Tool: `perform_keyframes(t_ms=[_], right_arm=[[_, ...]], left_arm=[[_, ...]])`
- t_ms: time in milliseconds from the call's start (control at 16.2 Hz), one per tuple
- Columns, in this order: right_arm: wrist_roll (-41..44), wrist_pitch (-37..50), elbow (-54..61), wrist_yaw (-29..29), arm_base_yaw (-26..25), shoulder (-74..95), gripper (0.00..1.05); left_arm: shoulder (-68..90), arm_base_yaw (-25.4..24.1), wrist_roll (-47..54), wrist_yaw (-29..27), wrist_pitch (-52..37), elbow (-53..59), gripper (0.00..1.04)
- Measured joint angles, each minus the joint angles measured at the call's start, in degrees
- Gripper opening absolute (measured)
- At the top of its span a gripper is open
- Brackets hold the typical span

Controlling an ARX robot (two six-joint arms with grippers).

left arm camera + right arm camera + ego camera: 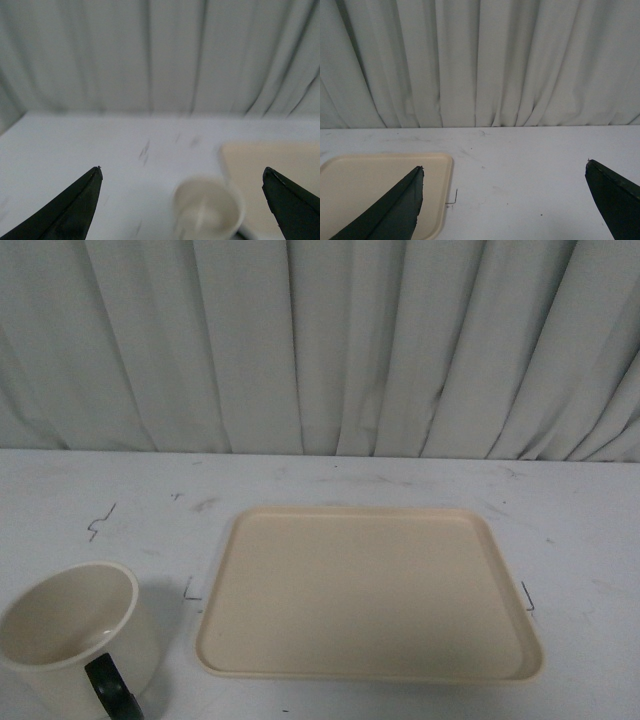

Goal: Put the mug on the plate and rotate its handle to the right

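Jaws gape wide and empty on our left gripper (182,168) and right gripper (504,166); mug (75,625) sits off the plate (368,590), so an off-center grab could tip it.

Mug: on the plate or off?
Off. Mug stands upright on the table, left of the plate, with a gap between them.

Your left gripper (182,168) is wide open. Its two dark fingers (75,210) are spread far apart, and each one ends in a thin tip. Your right gripper (504,164) is wide open too, with its dark fingers (390,212) spread just as far. Both grippers point forward.
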State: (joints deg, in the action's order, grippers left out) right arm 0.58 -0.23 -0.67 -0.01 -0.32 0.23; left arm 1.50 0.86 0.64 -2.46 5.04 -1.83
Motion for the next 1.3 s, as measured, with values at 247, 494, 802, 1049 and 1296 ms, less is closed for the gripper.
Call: perform_keyframes(t_ms=[247, 494, 802, 1049, 1296], right_arm=[[0.0, 0.0, 0.0, 0.0, 0.0, 0.0, 0.98], [0.0, 0.0, 0.0, 0.0, 0.0, 0.0, 0.98], [0.0, 0.0, 0.0, 0.0, 0.0, 0.0, 0.98], [0.0, 0.0, 0.0, 0.0, 0.0, 0.0, 0.98], [0.0, 0.0, 0.0, 0.0, 0.0, 0.0, 0.98]], left_arm=[[36.7, -6.3, 6.4, -3.3, 11.2, -18.6, 0.98], [63.3, -6.6, -6.9, 7.3, 11.5, -30.9, 0.98], [80.4, -4.3, -9.3, 5.7, 9.5, -36.0, 0.98], [87.3, -3.3, -10.0, 1.7, 7.0, -38.1, 0.98], [92.2, -1.1, -10.5, -1.4, 4.7, -38.8, 0.87]])
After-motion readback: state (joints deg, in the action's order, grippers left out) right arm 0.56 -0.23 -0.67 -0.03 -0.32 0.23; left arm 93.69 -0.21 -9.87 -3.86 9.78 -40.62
